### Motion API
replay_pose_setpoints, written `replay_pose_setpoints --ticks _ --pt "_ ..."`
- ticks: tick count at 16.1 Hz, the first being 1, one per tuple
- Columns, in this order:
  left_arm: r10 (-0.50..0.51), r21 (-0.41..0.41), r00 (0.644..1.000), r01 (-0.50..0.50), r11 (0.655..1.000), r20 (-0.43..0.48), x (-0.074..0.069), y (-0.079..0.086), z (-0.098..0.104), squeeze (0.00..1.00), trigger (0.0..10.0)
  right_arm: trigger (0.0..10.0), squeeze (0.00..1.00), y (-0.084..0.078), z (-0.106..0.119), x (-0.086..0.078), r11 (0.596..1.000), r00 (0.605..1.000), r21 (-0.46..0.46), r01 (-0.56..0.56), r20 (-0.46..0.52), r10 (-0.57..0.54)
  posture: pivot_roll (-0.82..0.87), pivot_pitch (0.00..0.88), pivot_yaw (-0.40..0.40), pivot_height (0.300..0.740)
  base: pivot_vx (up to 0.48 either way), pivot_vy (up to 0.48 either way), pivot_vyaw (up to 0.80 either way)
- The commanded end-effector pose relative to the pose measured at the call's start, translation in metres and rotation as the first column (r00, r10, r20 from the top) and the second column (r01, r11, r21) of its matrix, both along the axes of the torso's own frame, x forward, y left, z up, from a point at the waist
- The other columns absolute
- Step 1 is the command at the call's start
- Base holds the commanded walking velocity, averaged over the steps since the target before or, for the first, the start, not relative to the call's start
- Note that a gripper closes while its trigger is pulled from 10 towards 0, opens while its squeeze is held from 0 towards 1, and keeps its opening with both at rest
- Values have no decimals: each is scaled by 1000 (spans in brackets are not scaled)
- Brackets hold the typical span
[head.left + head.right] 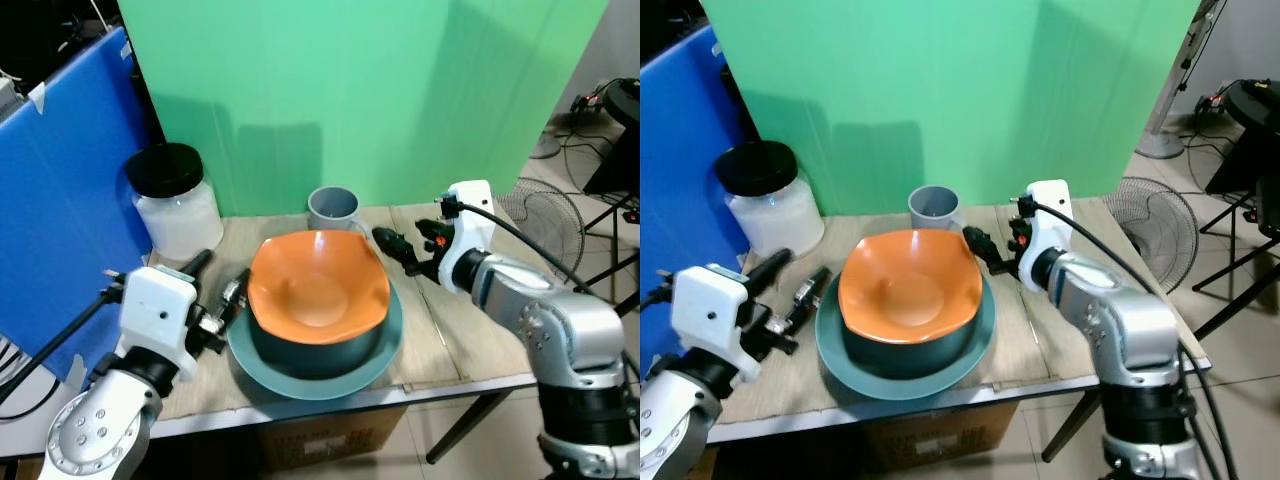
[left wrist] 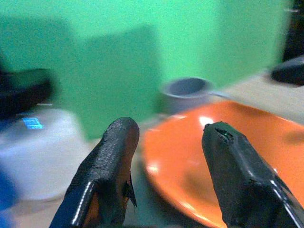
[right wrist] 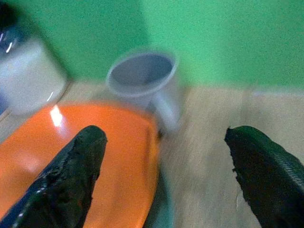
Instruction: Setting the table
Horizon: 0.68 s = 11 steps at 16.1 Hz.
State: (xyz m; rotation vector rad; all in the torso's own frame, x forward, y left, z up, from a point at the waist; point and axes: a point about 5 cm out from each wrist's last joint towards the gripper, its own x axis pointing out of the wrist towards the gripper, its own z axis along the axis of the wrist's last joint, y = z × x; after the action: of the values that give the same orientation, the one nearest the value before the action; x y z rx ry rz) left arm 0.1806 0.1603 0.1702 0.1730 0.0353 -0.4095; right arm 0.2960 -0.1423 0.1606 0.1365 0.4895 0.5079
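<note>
The orange bowl [image 1: 318,285] is sitting on top of a dark bowl [image 1: 310,355], and both are resting on a teal plate [image 1: 390,345] on the counter [image 1: 470,345], between the two tools. The orange bowl is looking like smooth, glossy, stiff plastic, so it is probably light but slippery; its wavy rim is thin and is standing free above the dark bowl, which is likely the best place to pinch it. The right tool [image 1: 405,250] is hovering just beside the right rim, its fingers wide apart and holding nothing. The left tool [image 1: 225,305] is hovering near the plate's left edge, also open and empty. A grey cup [image 1: 333,208] is standing just behind the bowl, close to the right tool. Farther beyond the left tool, a white jar [image 1: 175,200] with a black lid is standing.
</note>
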Motion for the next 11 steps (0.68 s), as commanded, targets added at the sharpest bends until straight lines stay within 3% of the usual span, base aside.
replay_pose_setpoints --ticks 1,4,5,9,11 --pt "-73 -20 997 73 997 -16 -4 -6 3 0 10000 10000 1000 -1 -5 -2 999 996 22 -23 -82 24 -34 0 -5 740 0 0 0" --pt "-164 -39 985 162 986 -46 -8 -11 5 0 10000 10000 1000 -5 -9 -2 994 976 89 -56 -207 74 -39 0 -6 740 0 0 0" --pt "-172 -38 984 170 985 -53 -9 -12 4 0 10000 10000 0 -1 -6 -4 981 963 177 -84 -239 126 -43 0 -9 740 0 0 0" --pt "-176 -45 982 173 984 -66 -11 -13 3 0 10000 10000 0 5 0 -7 958 946 263 -111 -267 183 -42 0 -19 740 0 0 0" --pt "-176 -50 982 172 984 -72 -12 -14 3 0 10000 4902 0 6 -1 -8 959 936 258 -117 -293 193 -43 0 -25 740 0 0 0"
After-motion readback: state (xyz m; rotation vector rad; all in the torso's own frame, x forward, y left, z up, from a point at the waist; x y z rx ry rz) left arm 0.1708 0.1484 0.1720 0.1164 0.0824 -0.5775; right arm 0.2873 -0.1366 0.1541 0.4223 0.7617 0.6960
